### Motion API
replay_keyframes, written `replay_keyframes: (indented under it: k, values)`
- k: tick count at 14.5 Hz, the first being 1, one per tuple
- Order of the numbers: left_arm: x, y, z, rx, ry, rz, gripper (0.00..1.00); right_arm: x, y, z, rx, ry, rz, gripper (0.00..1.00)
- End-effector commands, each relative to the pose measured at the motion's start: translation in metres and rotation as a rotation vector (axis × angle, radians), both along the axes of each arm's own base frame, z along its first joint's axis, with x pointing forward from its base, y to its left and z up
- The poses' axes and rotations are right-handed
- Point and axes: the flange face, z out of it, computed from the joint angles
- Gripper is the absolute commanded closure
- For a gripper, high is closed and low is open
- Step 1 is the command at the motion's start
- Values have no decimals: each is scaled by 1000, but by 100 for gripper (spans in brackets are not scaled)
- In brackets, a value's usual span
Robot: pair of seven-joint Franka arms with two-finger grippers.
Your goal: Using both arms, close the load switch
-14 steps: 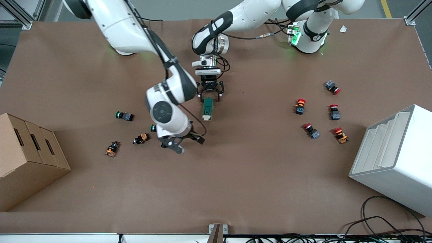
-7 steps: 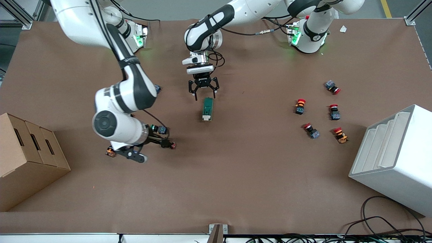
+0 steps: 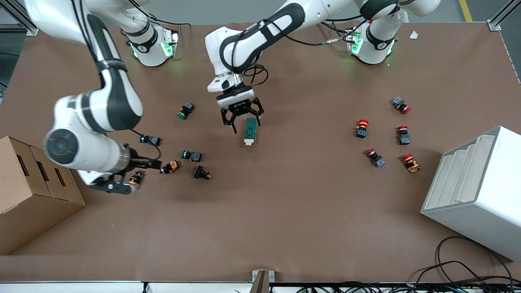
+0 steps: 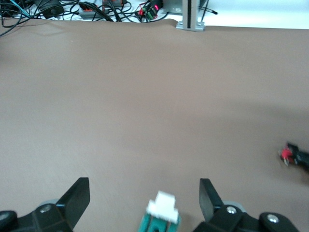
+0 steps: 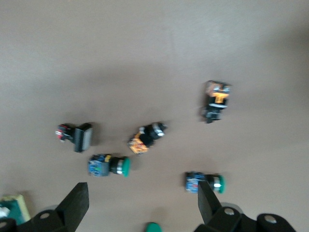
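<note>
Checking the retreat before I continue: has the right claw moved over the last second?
Yes. The right claw has swung away from the load switch, toward the cardboard box; it now hangs open over the green push-buttons.

The left arm reached from its base toward the middle of the table, its wrist bent downward. The left gripper hung well above the tabletop with its fingers spread wide apart and holding nothing. The right arm bent sharply at the elbow and swung out toward its own end of the table. The right gripper pointed down, its fingers also set wide apart and empty.
</note>
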Motion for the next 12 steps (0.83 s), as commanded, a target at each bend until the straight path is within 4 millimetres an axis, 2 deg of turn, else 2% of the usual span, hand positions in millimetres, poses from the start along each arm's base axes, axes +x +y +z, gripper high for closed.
replay_keyframes:
  k: [1,4,6,9,12]
  values:
    - [39,29,66,-3,73,25,0,-13,-51,31,-13,-2,85,0]
    - [91,81,138,-21,187,30,0,-22,-98,63,-13,-1,109,0]
    - [128,127,177,-53,212,74,0,-26,-127,79,-6,-8,124,0]
    - [171,189,211,-45,272,60,0,-24,-153,94,-1,-38,128,0]
    - [195,223,233,-30,325,21,0,-20,-155,103,3,-54,117,0]
